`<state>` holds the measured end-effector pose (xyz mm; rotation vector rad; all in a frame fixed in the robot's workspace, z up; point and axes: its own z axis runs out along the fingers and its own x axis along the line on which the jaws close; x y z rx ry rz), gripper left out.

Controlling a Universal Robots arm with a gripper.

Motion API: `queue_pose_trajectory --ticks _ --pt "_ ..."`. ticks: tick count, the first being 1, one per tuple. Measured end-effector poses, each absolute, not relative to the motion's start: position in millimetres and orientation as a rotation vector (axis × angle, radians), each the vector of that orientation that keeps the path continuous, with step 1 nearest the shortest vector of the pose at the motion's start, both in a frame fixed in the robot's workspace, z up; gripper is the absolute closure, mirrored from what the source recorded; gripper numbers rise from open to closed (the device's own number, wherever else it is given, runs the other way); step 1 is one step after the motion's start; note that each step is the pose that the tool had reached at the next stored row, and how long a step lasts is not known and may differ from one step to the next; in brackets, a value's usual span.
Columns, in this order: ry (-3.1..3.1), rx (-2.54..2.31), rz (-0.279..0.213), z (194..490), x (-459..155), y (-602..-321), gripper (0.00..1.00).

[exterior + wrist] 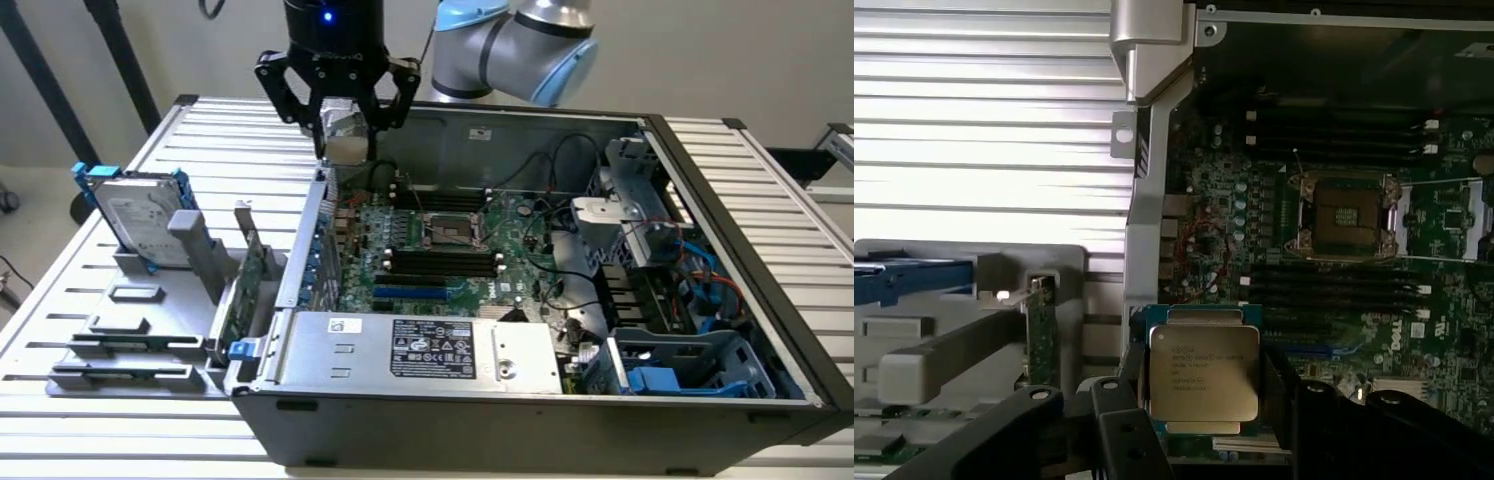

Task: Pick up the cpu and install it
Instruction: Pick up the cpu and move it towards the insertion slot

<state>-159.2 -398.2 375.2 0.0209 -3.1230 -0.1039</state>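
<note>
Cannot read print on cpu (1203, 373) lid between jaws: too small. Cannot see cpu's edge nearest wrist, nor contact at its sides: covered by dark jaw links. In exterior view, cannot make out cpu's outline, masked by jaws. Above jaws: arm (534, 45) cut off at picture's edge. Beside jaws: hard drive (904, 278) cropped by wrist picture's edge, little beyond blue rail. Beyond jaws: socket (1344, 215) contacts too fine to tell. Well apart from jaws: label (434, 348) text unreadable; counter (774, 180) cropped.

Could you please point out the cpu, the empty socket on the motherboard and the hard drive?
cpu (1204, 372): wrist view, middle of its metal top.
socket (1346, 213): wrist view, its open centre.
hard drive (136, 214): exterior view, its silver face.
</note>
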Motion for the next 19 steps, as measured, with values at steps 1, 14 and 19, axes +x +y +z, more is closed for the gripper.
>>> queue_pose_trajectory --ticks 1,14,19 --pt "-3.123 0.021 -0.104 375.1 -156.6 -395.2 0.45" --pt "-3.123 0.021 -0.098 360.0 -102.9 -360.8 0.45" --pt "-3.123 0.021 -0.095 351.8 -80.3 -351.2 0.45"
